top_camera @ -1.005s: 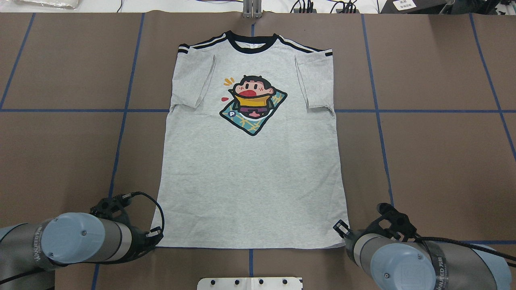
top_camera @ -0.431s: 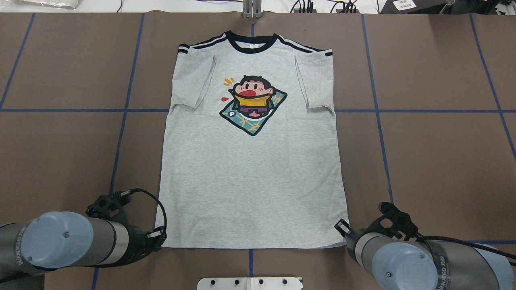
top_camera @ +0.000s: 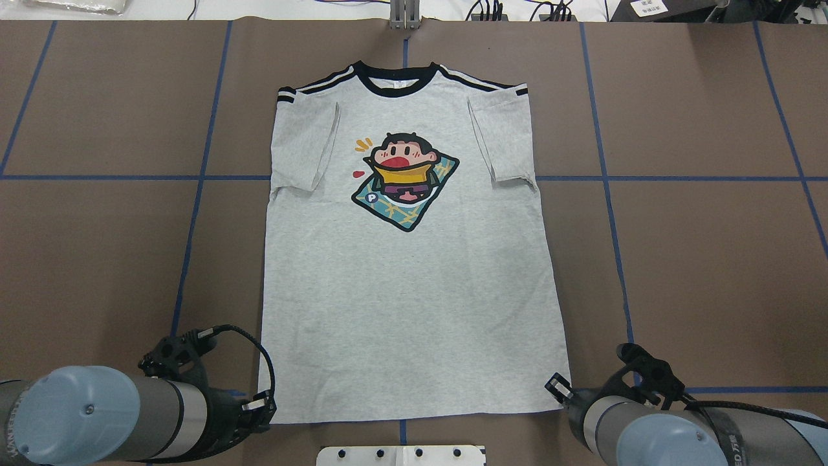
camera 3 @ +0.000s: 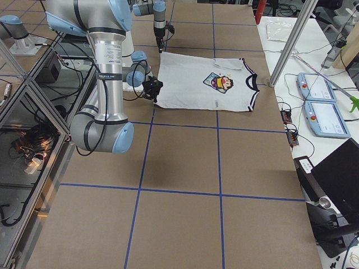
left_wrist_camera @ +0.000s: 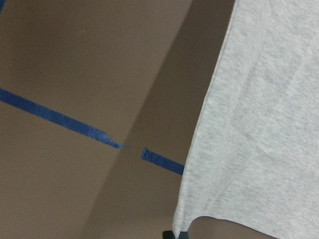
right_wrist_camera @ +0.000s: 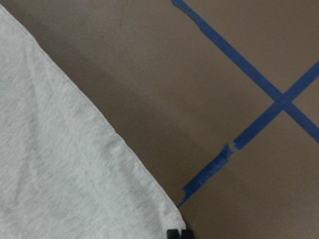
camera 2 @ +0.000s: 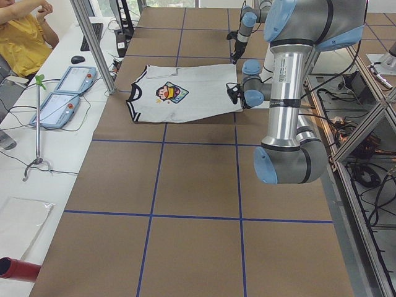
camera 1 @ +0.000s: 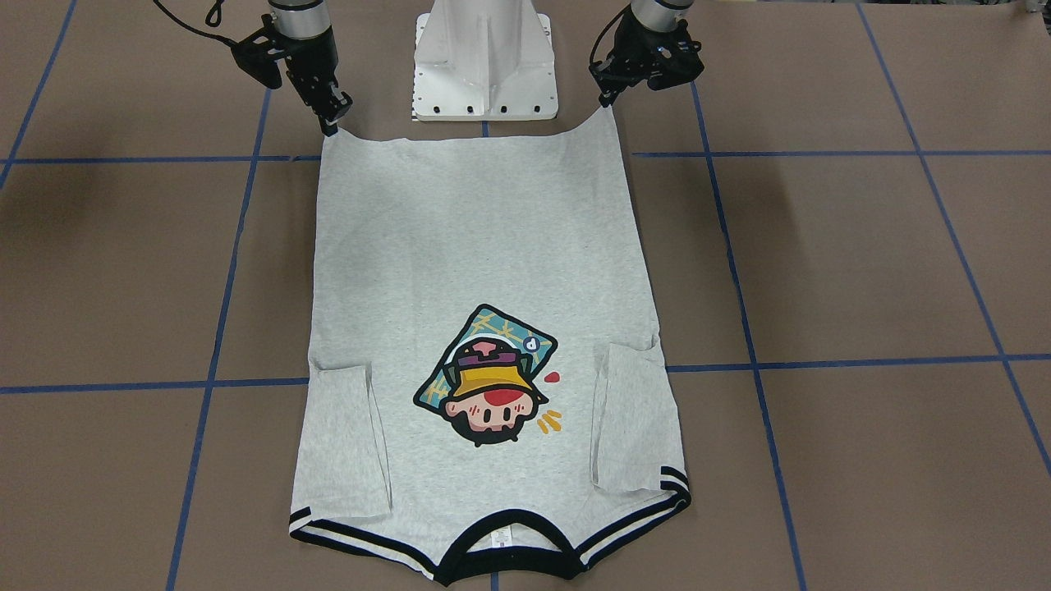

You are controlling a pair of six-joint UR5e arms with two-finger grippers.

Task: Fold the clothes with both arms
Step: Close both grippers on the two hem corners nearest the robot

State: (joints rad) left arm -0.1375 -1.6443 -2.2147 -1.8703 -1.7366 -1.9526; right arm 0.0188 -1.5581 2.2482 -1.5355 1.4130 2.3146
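Nearest the robot, at the near edge of the surface [top_camera: 711,259], both hands sit at the two ends of the hem [top_camera: 414,413] of the T-shirt [top_camera: 407,285]. The left hand [top_camera: 262,409] is at the hem's left corner and the right hand [top_camera: 556,388] at its right corner. Each wrist view shows a cloth corner running down into dark fingertips that sit pressed together, with no gap visible between them. I judge that each hand is pinching its own corner of the hem. In the front-facing view the corner under the left hand rises to a small peak, so that corner looks lifted a little off the surface. The hem between the hands sags lower.

The shirt lies face up and mostly flat. Its long axis runs straight away from the hands, from the near edge toward the far edge of the surface, midway between the side edges. Neither arm is nearer, since each has one corner. The coming fold therefore turns on carrying both corners forward together along that axis, toward the neck.

Farther out comes the cartoon print [top_camera: 404,175], then the two sleeves [top_camera: 304,145], already folded inward over the chest. Farthest is the black collar [top_camera: 394,83], close to the far edge of the surface.
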